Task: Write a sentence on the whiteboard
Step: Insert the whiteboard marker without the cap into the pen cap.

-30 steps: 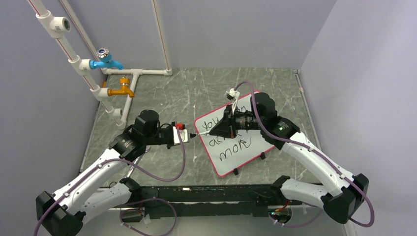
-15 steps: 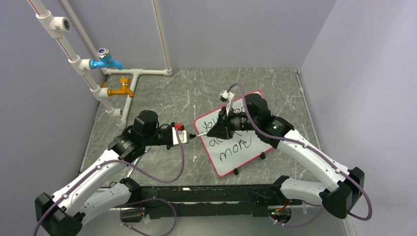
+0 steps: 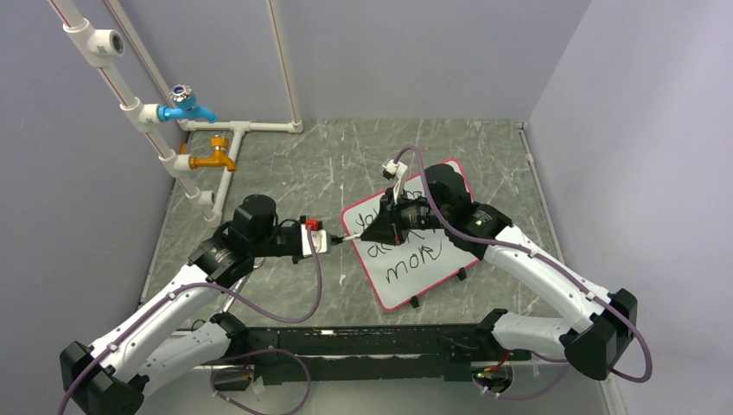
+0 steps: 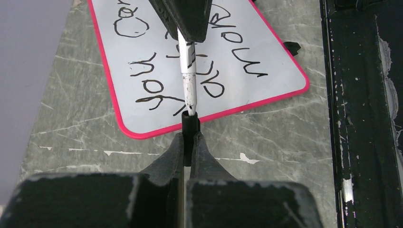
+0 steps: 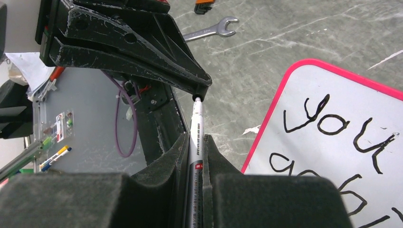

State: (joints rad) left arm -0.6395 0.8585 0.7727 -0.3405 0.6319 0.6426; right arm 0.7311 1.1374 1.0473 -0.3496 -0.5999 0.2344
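We have the marker [image 4: 188, 85] spanning the gap between the two arms. The right fingers [image 5: 183, 152] are clamped tight on its barrel, and the left fingers [image 4: 180, 149] are pinched shut on the black cap [image 4: 190, 124], which sits over the marker's tip. We cannot tell whether the cap is going on or coming off.

The whiteboard [image 3: 406, 290] lies flat on the worktop [image 3: 346, 164], right of the middle and turned at an angle to the worktop's edges, with one corner pointing toward the near edge. It already carries three lines of black writing. The marker hangs just over the board's left rim.

We see several ways this could go wrong:
- **Arms out of line:** if the two arms do not move along the marker's own axis, the barrel may cock in the right fingers, or the cap may jam crooked.
- **Cap slipping:** the cap is held only at the very tips of the left fingers, so a sideways pull could flick it out onto the worktop.
- **Smearing:** the right arm hangs over the written lines, so a low sweep, or a dropped uncapped marker, would smear or mark the writing.
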